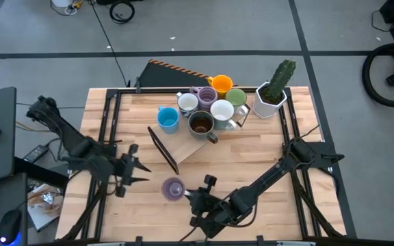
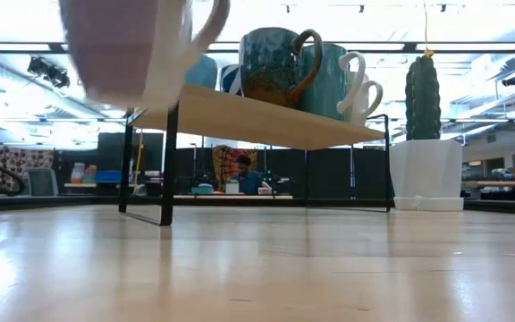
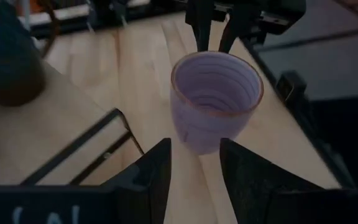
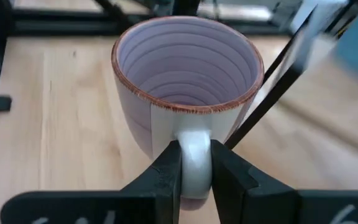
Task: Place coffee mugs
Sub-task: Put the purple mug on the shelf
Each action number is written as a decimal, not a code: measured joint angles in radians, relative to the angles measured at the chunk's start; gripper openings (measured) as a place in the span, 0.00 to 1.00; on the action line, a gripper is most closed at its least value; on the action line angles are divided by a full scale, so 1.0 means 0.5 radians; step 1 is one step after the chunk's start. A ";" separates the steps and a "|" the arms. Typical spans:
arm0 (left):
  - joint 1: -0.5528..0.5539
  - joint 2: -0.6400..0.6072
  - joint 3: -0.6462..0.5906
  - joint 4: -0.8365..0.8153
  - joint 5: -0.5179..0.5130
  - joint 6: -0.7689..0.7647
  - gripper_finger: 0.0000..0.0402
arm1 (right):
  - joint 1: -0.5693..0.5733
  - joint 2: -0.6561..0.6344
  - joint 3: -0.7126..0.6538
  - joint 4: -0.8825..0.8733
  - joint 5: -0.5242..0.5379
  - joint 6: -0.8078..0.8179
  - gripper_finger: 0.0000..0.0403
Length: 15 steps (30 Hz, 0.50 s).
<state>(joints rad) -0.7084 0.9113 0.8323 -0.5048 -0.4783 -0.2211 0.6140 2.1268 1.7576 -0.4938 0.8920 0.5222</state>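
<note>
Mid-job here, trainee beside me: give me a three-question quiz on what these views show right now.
1. True or false: the right gripper is clamped on the handle of the lone purple ceramic mug.
2. Which colour mug sits on the raised wooden shelf edge nearest the left gripper? A) blue B) orange C) green
3. Fill in: the white angular pot with the green cactus stands beside the shelf, on the ____ arm's side.

Key: 1 true; 2 A; 3 right.
</note>
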 joint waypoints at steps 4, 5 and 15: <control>-0.029 -0.144 -0.010 0.001 -0.100 -0.020 0.35 | -0.015 -0.102 0.000 0.025 0.111 -0.123 0.17; -0.037 -0.171 -0.011 0.004 -0.145 -0.021 0.35 | -0.022 -0.129 0.000 0.058 0.150 -0.163 0.17; -0.052 -0.216 -0.012 -0.015 -0.464 -0.007 0.35 | -0.149 -0.226 0.003 0.453 0.393 -0.309 0.18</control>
<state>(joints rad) -0.7341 0.8032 0.8265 -0.5122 -0.7105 -0.2245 0.5395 2.0138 1.7592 -0.2672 1.0887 0.3678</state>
